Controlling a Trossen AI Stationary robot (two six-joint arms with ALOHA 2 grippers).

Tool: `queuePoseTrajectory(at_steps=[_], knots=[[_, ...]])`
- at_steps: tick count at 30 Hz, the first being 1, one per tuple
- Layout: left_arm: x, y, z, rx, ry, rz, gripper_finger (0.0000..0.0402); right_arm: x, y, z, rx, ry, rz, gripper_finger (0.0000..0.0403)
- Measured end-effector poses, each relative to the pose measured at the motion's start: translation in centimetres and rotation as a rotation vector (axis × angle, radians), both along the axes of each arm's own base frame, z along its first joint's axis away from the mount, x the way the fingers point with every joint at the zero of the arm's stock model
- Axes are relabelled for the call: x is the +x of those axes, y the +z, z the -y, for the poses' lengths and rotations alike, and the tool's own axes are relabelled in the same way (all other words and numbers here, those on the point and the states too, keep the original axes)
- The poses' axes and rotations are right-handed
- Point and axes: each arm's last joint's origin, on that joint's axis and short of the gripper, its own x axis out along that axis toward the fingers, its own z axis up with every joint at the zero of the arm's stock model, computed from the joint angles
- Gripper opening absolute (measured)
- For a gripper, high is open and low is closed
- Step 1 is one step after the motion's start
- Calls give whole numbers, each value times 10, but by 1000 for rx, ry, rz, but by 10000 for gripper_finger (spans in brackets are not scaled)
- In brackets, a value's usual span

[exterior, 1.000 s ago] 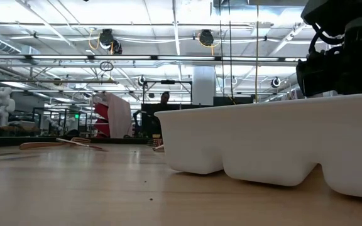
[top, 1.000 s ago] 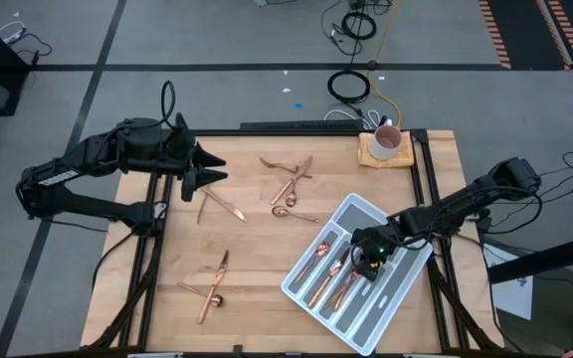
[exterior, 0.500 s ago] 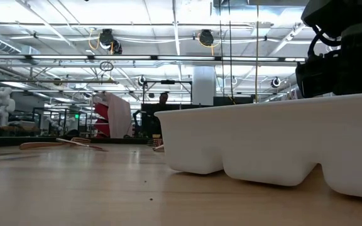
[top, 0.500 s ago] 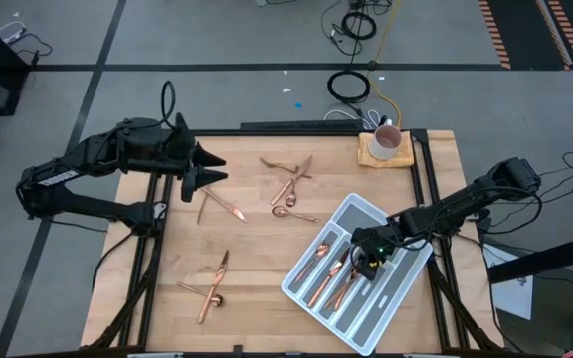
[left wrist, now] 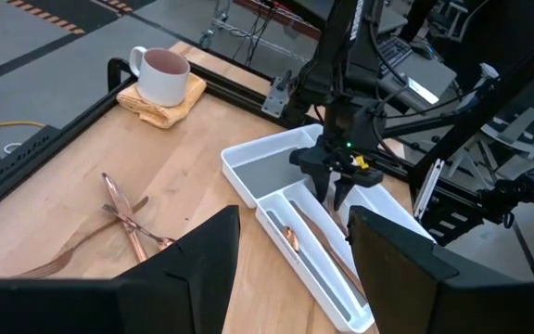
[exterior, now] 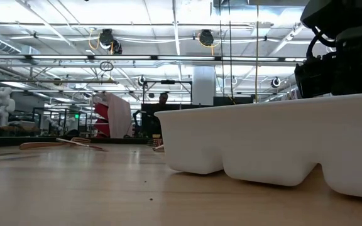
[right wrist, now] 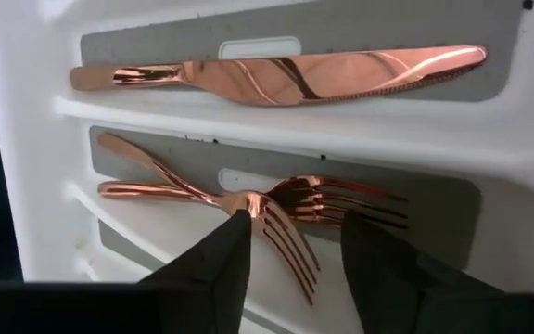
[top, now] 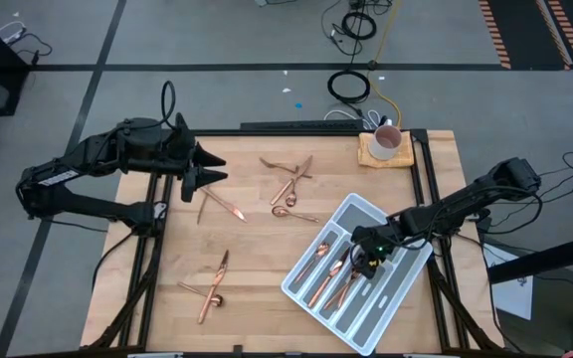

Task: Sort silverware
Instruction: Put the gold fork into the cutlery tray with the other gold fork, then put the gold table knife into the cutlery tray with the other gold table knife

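Note:
The grey-white divided tray lies slantwise at the table's right. It holds several copper silverware pieces; the right wrist view shows a knife in one slot and two forks in the slot beside it. My right gripper hangs open over the forks, one finger on each side of their heads. More silverware lies loose on the wood. My left gripper waits open at the far left, above the table.
A white mug on a tan cloth stands at the far right corner. The tray's wall fills the low view's right side. Bare wood lies between the loose silverware and the tray. Black rails run along the table's edges.

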Motion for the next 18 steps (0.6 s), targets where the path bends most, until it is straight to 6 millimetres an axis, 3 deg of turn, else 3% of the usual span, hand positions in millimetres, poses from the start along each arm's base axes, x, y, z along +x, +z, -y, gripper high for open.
queuePoseTrajectory(at_steps=[9, 18], knots=[[0, -1, 0, 13, -6, -8, 208, -10, 9, 8, 9, -47, -34, 167], [0, -1, 0, 15, -7, -8, 208, -23, 37, 17, 89, -98, 61, 167]])
